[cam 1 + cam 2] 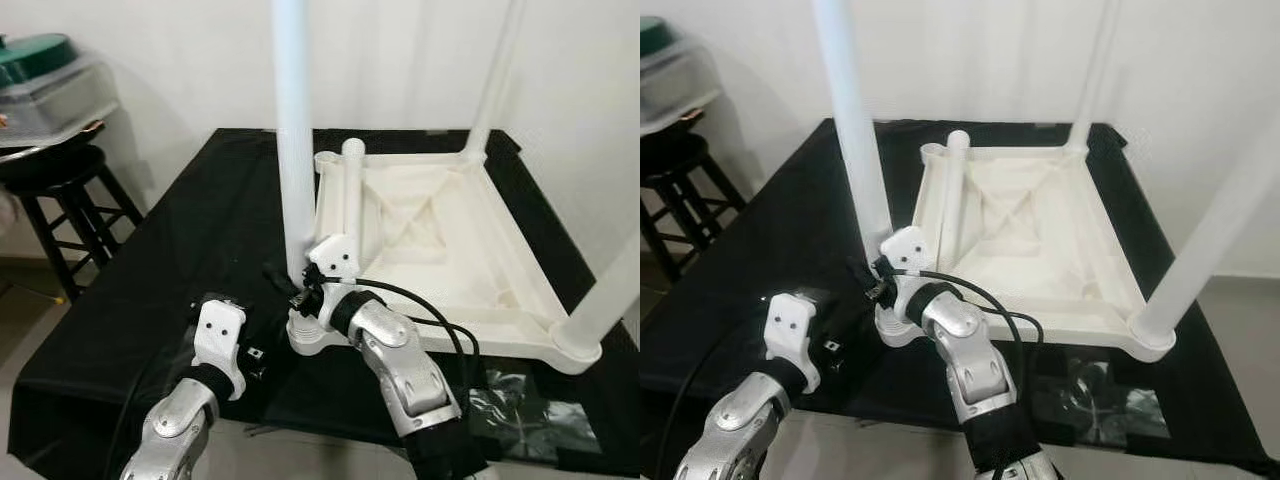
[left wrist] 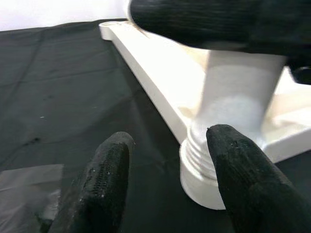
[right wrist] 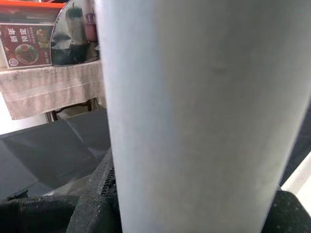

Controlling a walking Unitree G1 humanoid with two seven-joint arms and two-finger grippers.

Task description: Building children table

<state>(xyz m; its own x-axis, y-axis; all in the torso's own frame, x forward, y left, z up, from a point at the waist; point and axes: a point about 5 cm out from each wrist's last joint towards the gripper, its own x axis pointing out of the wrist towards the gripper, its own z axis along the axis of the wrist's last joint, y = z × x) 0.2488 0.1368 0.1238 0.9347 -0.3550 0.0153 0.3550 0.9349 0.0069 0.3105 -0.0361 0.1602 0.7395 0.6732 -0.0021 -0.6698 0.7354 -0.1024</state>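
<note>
The white table top [image 1: 440, 240] lies upside down on a black cloth [image 1: 170, 260], with legs standing up from three of its corners and a fourth leg [image 1: 352, 185] lying loose inside it. We work on the near-left leg [image 1: 295, 150], which stands upright in its corner socket [image 1: 318, 338]; in the left wrist view its thread [image 2: 201, 150] shows above the socket, so we judge it not fully screwed home.

Our right gripper [image 1: 297, 285] is clamped around this leg low down, its black fingers [image 3: 99, 194] pressed against the tube. Our left gripper [image 2: 167, 174] hovers just beside the socket, fingers spread apart and holding nothing.

The main risk, as we see it, is cross-threading: if we turn the leg while it leans, the plastic thread could jam or strip. A hard twist could also drag the light top across the cloth, since nothing pins it down. A black stool [image 1: 60, 190] stands well apart to the left.
</note>
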